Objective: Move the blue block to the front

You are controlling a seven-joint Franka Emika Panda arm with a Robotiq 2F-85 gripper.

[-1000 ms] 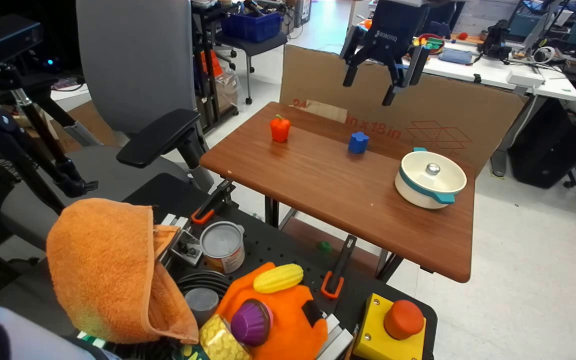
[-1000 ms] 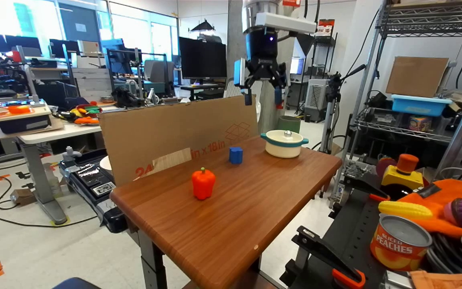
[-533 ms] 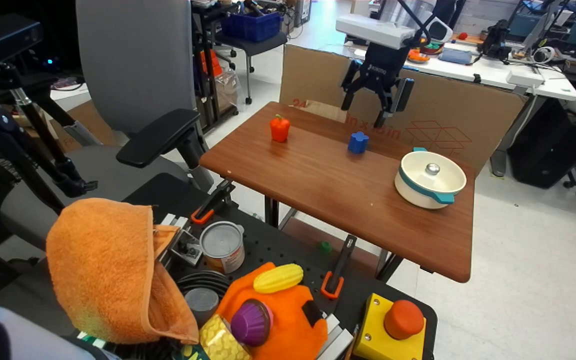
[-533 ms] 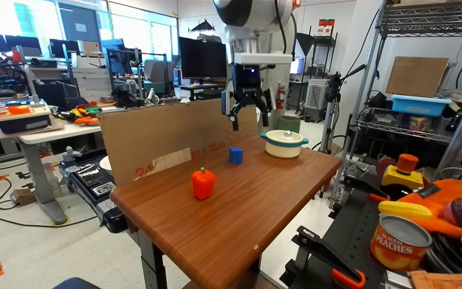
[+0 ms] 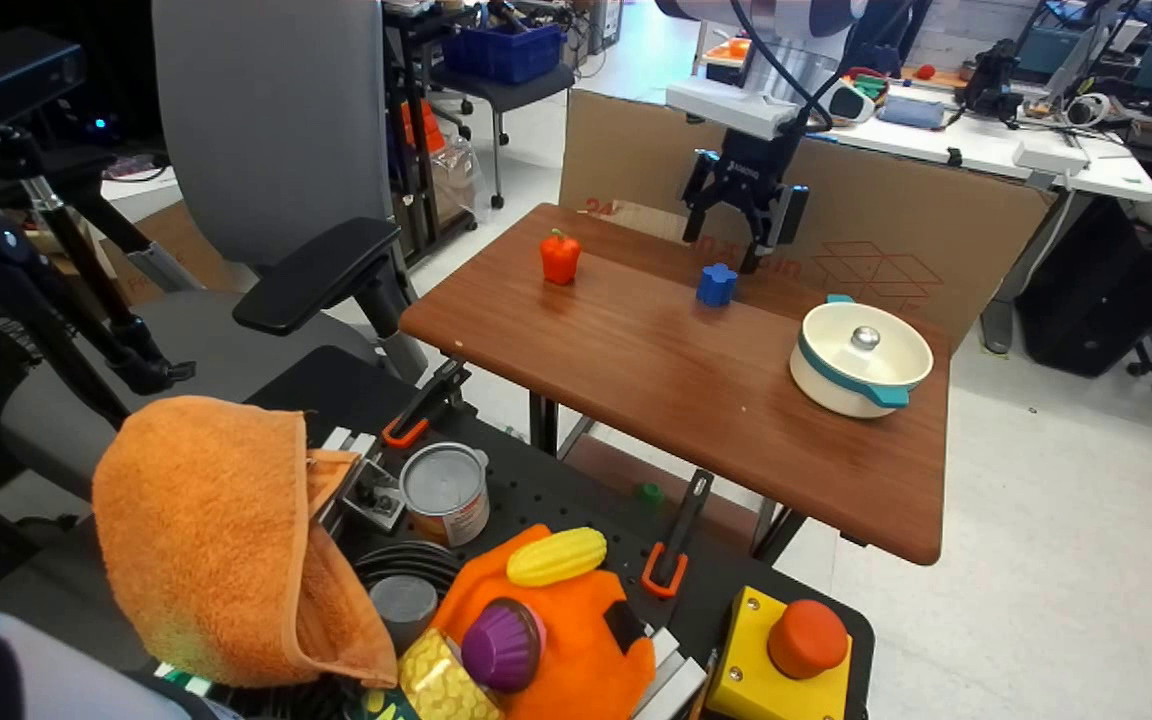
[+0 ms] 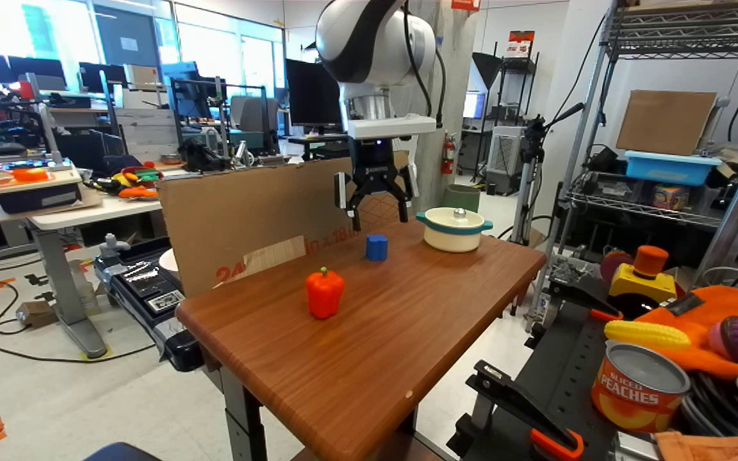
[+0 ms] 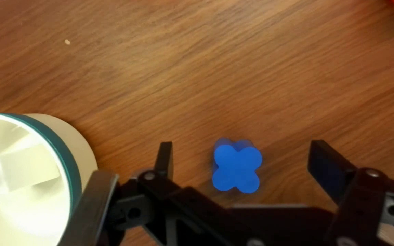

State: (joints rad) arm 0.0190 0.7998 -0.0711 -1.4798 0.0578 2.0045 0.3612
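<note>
Wrist view: block (image 7: 237, 167) (blue, four-lobed top) stands on the table (image 7: 169, 78) btwn the two fingers (image 7: 164, 160) of the gripper (image 7: 241, 150); they're spread wide, w/ bare wood showing on either side of the block. Pot (image 7: 82, 147) (cream, teal band) is at left, partly cut off by the frame. In an exterior view the arm (image 6: 375, 57) hangs in from the top, gripper pointing down, & a visible gap separates the fingertips (image 6: 356, 223) from the block's top. In an exterior view the block's on the far half of the table, near the cardboard (image 5: 636, 140) standing behind the far edge; pepper (image 5: 560, 260) (orange-red, green stem) is upright to its left, well apart, & the pot, lid (image 5: 836, 340) on, is to its right & a bit nearer. Pot has teal handles & a metal knob (image 5: 866, 338) on the lid. Near side: black pegboard (image 5: 536, 490) w/ two clamps (image 5: 685, 530) at its far edge, towel (image 5: 216, 540) (orange, bunched) at left, can (image 5: 444, 490) to its right, cable coil (image 5: 411, 558) nearer, then corn (image 5: 557, 557) & cupcake (image 5: 503, 647) (purple) on an orange cloth (image 5: 586, 630). Yellow box (image 5: 746, 660) w/ red button (image 5: 808, 638) is at near right of the pegboard. Can's label (image 6: 628, 390) reads "SLICED PEACHES" in an exterior view. Chair (image 5: 271, 120) (grey) is left of the table; white desk (image 5: 896, 140) in bg beyond the cardboard, far right, w/ assorted items too small to ID.
</note>
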